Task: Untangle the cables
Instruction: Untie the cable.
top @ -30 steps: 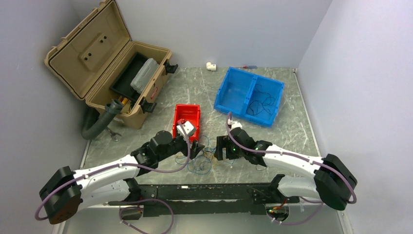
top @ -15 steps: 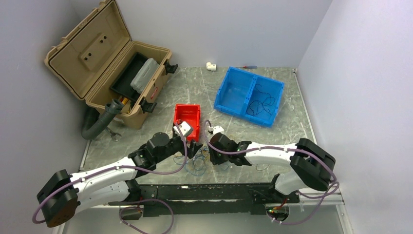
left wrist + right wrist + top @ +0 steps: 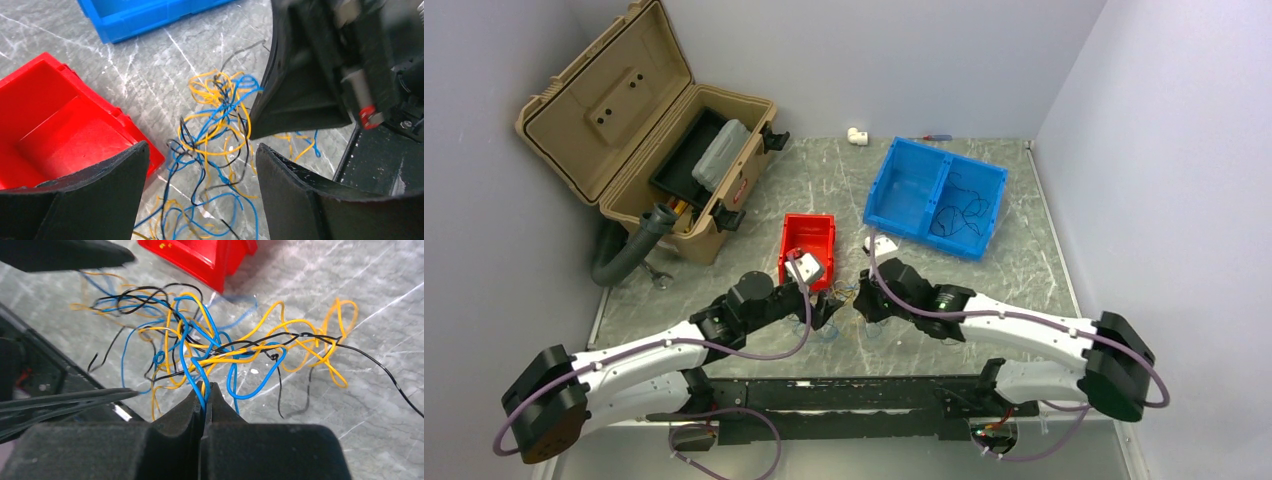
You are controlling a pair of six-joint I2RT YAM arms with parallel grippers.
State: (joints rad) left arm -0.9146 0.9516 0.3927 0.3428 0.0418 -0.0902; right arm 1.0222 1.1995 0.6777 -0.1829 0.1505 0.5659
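- Cables (image 3: 215, 347): one loose yellow, blue and black tangle on the marbled tabletop (image 3: 1024, 270), just beside the near corner of the red bin (image 3: 808, 240), between both grippers.
- Right gripper (image 3: 205, 390): fully closed, pinching a blue strand (image 3: 192, 372) at the tangle's near edge.
- Left gripper (image 3: 201, 155): spread wide, holding nothing, poised over the opposite side of the heap.
- Step in hand, by judgement: drawing the pinched strand out.
  - Pull slowly and low.
  - Pin the clump with the free jaws first, so that one strand slides alone.
  - Stop if the whole clump drags.
- Risk: strand threaded through yellow and black loops, likely to cinch a knot if jerked.
- Obstacles: red bin's edge close enough to snag strands. Little room between the two wrists, so contact is possible.
- Further off: blue divided bin (image 3: 907, 190) with dark wires in one compartment. Open tan toolbox (image 3: 624, 120) well apart at far left.
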